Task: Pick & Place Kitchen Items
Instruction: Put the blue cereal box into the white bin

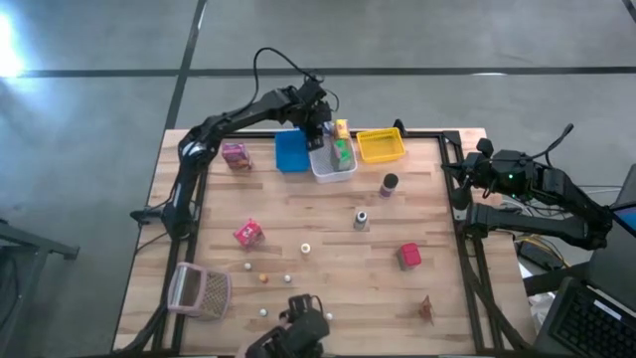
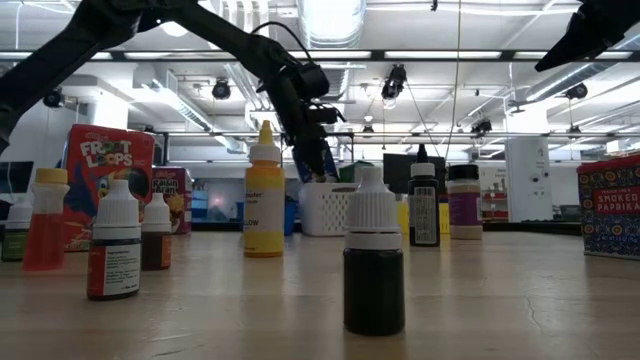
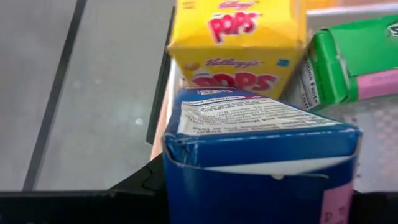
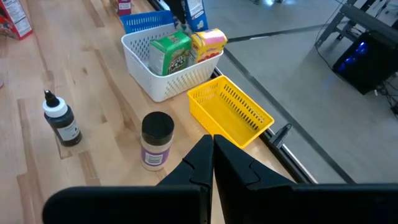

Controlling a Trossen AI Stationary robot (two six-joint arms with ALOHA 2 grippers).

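My left gripper (image 1: 314, 117) reaches to the table's far edge and is shut on a blue box (image 3: 261, 155). It holds the box over the far end of the white bin (image 1: 333, 167). Inside that bin stand a green box (image 4: 169, 53) and a yellow Pops box (image 3: 239, 43). The blue bin (image 1: 291, 151) is on its left and the yellow bin (image 1: 381, 146) on its right. My right gripper (image 4: 213, 146) waits shut, over the table's right edge. My left gripper holds the blue box by its upper part (image 4: 186, 11), coming at it slanting down from the table's left side. The box hides the fingers in the left wrist view. It hangs tilted below the gripper, just left of the yellow box in the bin.
On the wood lie a pink box (image 1: 236, 155), a red-pink box (image 1: 247, 233), a red box (image 1: 408, 256), a dark-lidded jar (image 1: 389, 184), a small dropper bottle (image 1: 362, 220) and tiny balls (image 1: 263, 278). The mesh basket (image 1: 199, 290) sits near left.
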